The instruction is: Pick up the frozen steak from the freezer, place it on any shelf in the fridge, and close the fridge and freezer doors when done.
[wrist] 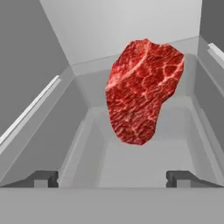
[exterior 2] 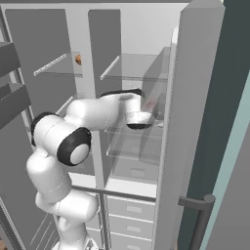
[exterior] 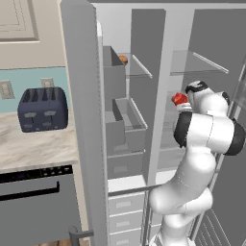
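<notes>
Gripper [wrist: 112,178] jaws were seen spread wide, nothing clasped between them, with the frozen steak [wrist: 142,89] set free just ahead of the finger tips [wrist: 43,178]. In the left base view the frozen steak [exterior: 179,99] was found inside the fridge [exterior: 202,43], at the level of a glass shelf [exterior 2: 134,129] below the top one; whether it was fully rested on the glass could not be told. So the carry looked as good as done! Outward from there, the fridge door [exterior 2: 188,122] and the freezer door [exterior: 84,120] were both seen wide open, and the freezer [exterior: 122,125] bins were exposed. Closing both was judged to be what remained.
</notes>
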